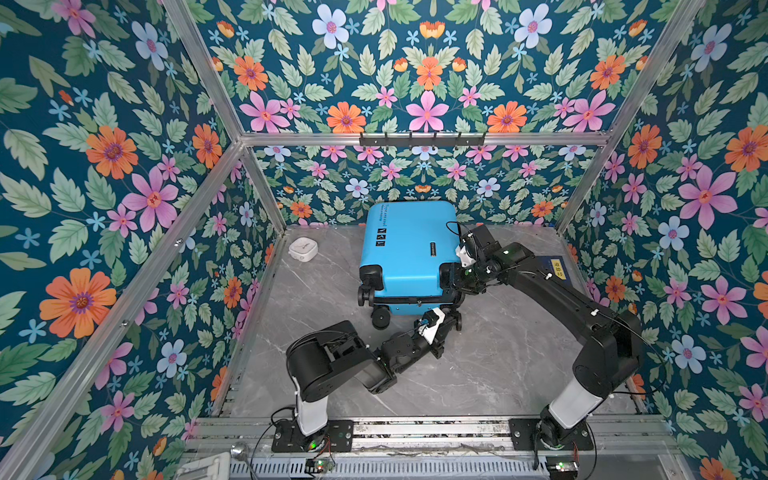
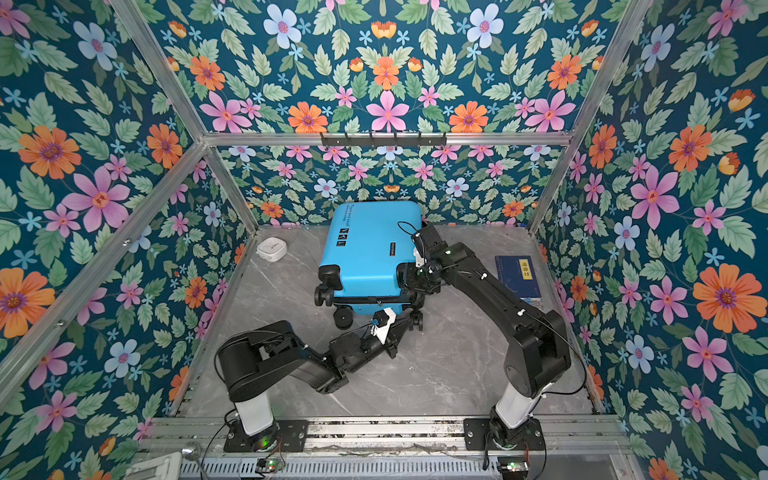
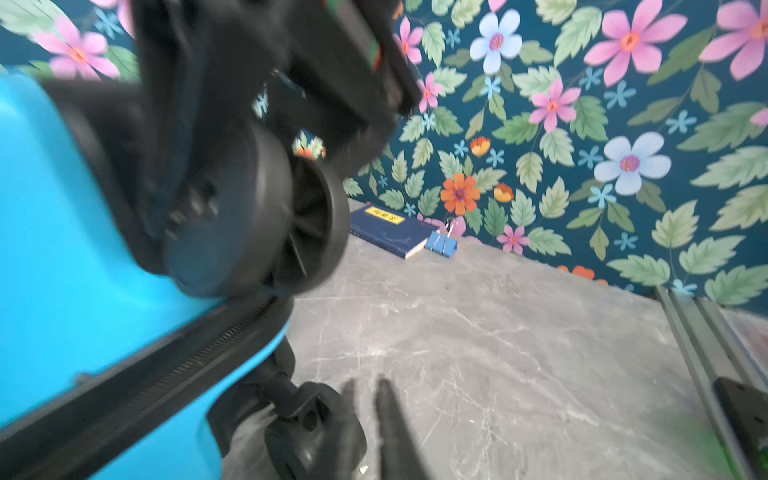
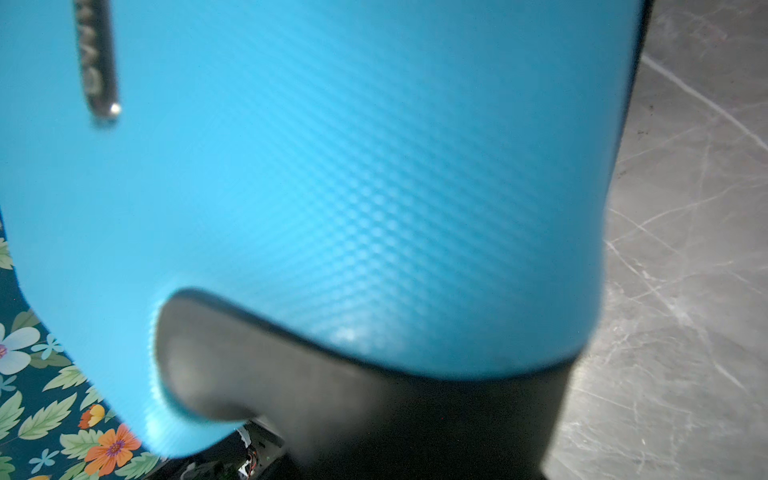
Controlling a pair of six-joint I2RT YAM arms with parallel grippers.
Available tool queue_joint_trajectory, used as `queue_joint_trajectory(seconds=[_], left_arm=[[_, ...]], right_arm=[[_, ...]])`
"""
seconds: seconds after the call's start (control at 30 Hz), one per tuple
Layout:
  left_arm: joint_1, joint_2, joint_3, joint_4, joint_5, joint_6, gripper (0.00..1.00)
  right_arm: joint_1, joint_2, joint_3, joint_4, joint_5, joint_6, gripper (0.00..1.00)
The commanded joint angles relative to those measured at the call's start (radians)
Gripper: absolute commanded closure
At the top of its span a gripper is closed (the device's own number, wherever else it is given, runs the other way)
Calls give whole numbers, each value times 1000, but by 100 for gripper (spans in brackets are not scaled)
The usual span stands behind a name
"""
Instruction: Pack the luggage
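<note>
The blue suitcase (image 1: 409, 249) lies flat, touching only the right pincer. The left pincer (image 3: 366, 386) is spread a little, right beside a wheel (image 3: 311, 436). The right pincer (image 1: 459, 282) hides its tips, so I cannot tell how far it is spread. One push, and the suitcase may slide off across the smooth table (image 1: 498, 353).

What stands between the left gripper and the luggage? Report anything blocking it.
Nothing visible does. The left gripper hovers low, right beside the luggage at one near caster wheel, with only bare table around its fingers. The book lies far off by the right wall.
</note>
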Motion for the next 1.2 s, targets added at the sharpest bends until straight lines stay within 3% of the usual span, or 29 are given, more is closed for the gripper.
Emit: queue_joint_trajectory(seconds=[0.0,0.1,0.2,0.37,0.53,0.67,0.8,1.17], left_arm=[[-1,-157,-10,-187,-114,15,60],[0,-355,48,-558,-212,14,49],[1,-519,158,-945,-323,-28,37],[39,-669,365,-1465,-484,-115,24],[239,-762,490,-1837,-423,-257,22],[359,-833,448,-1890,-347,-261,15],[433,-798,419,-1905,-251,-267,8],[487,-650,394,-1799,-115,-242,3]], right_arm=[[-3,-11,2,44,32,-48,69],[-20,-55,-21,52,44,-54,46],[-45,-83,-57,80,47,-54,33],[-70,-130,-89,96,62,-59,24],[-61,-194,-124,103,73,-51,23],[-7,-253,-148,107,122,-38,23],[70,-257,-154,102,158,-22,23],[166,-264,-207,113,214,20,18]])
